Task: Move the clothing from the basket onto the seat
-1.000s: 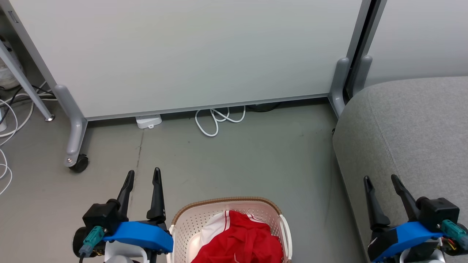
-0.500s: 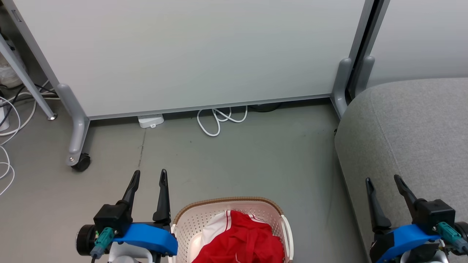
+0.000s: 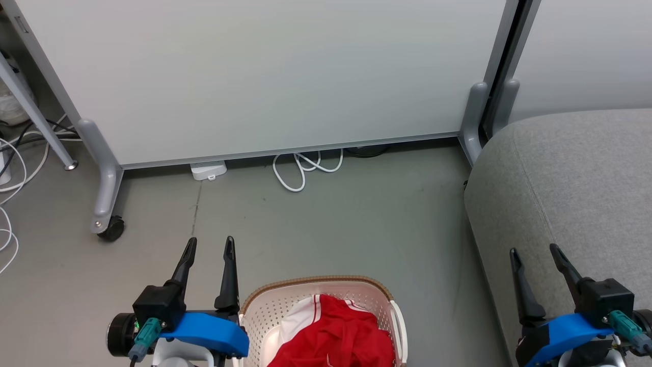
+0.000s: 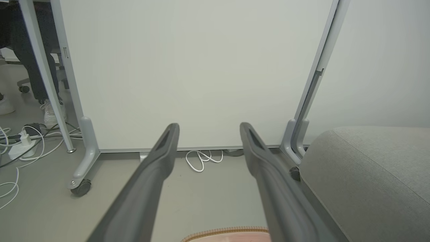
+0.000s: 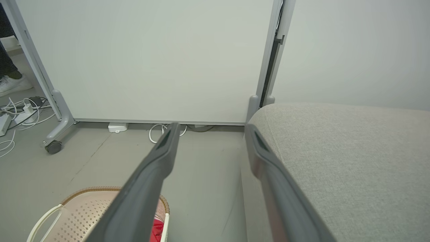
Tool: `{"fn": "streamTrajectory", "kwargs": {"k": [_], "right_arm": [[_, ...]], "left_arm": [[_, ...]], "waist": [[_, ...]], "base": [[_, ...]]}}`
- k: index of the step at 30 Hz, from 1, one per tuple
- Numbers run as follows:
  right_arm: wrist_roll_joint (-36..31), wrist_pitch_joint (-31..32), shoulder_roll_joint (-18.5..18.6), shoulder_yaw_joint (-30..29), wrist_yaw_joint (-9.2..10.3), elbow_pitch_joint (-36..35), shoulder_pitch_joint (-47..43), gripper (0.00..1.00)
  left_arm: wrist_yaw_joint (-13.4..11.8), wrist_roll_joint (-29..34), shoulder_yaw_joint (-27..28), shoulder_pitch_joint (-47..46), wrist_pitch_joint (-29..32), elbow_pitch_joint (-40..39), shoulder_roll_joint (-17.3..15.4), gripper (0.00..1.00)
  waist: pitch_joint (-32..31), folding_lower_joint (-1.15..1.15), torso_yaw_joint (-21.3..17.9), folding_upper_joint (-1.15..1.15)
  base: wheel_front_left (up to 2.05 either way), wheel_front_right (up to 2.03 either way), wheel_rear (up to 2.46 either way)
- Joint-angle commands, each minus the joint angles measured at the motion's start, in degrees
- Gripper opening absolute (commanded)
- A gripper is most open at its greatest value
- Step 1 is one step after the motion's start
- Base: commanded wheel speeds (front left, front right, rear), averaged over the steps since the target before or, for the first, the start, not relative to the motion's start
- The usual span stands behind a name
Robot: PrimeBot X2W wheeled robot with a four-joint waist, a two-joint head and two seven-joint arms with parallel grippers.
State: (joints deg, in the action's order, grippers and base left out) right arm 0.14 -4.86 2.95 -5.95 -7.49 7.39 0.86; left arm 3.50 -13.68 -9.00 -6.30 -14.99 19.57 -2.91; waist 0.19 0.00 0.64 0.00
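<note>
The clothing (image 3: pixel 333 334) lies heaped in the basket (image 3: pixel 316 285), with the seat (image 3: pixel 575 178) to its right. Both the left gripper (image 3: pixel 209 244) and the right gripper (image 3: pixel 535 252) flank the basket, spread and empty (probably ready to reach in).

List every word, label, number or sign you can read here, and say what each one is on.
None can be read.
The clothing, the basket, the seat and the partition panel show no print.
The small white box below that panel is too small to tell.
</note>
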Motion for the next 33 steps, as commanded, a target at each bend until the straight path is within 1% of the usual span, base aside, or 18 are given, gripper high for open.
{"fn": "streamTrajectory", "kwargs": {"k": [1, 5, 9, 13, 22, 24, 28, 33], "right_arm": [[0.46, -0.32, -0.14, 0.01, -0.01, -0.03, -0.58, 1.00], [0.66, -0.24, -0.12, 0.42, -0.01, -0.68, 0.39, 1.00], [0.38, -0.19, -0.12, 0.31, -0.01, -1.78, 1.81, 1.00], [0.25, 0.00, -0.12, 0.90, -0.01, -3.01, 3.94, 1.00], [2.02, -2.06, -0.12, 3.76, -0.01, -4.35, 10.52, 1.00], [2.18, -2.54, -0.12, 3.93, -0.01, -4.11, 11.23, 1.00], [3.43, -4.00, -0.13, 5.45, -0.01, -3.49, 13.80, 1.00], [5.22, -5.90, -0.14, 7.46, -0.01, -2.02, 16.12, 1.00]], "left_arm": [[-0.13, -0.10, 0.05, -0.09, -0.29, 0.09, 0.03, 1.00], [-0.19, 0.69, 0.01, -1.04, -0.29, 0.22, 0.03, 1.00], [0.47, 1.39, -0.41, -2.69, -0.28, 2.16, -0.20, 1.00], [0.94, 1.09, -0.18, -5.77, -0.28, 6.55, -0.81, 1.00], [2.15, 1.82, -0.79, -15.01, -0.25, 16.49, -3.66, 1.00], [2.40, 2.01, -1.29, -16.01, -0.20, 17.78, -3.83, 1.00], [3.28, 2.24, -3.68, -19.68, 1.37, 22.76, -4.94, 1.00], [4.00, -0.08, -6.39, -23.31, 4.79, 27.73, -5.70, 1.00]], "waist": [[0.17, 0.00, -0.18, 0.00], [1.72, 0.00, -0.96, 0.00], [5.19, 0.00, -1.93, 0.00], [10.29, 0.00, -3.89, 0.00], [24.90, 0.00, -10.59, 0.00], [26.09, 0.00, -11.14, 0.00], [31.06, 0.00, -13.57, 0.00], [35.41, 0.00, -15.94, 0.00]], "base": [[0.00, 0.00, 0.00], [0.00, 0.00, 0.00], [0.00, 0.00, 0.00], [0.00, 0.00, 0.00], [0.00, 0.00, 0.00], [0.00, 0.00, 0.00], [0.00, 0.00, 0.00], [0.00, 0.00, 0.00]]}}
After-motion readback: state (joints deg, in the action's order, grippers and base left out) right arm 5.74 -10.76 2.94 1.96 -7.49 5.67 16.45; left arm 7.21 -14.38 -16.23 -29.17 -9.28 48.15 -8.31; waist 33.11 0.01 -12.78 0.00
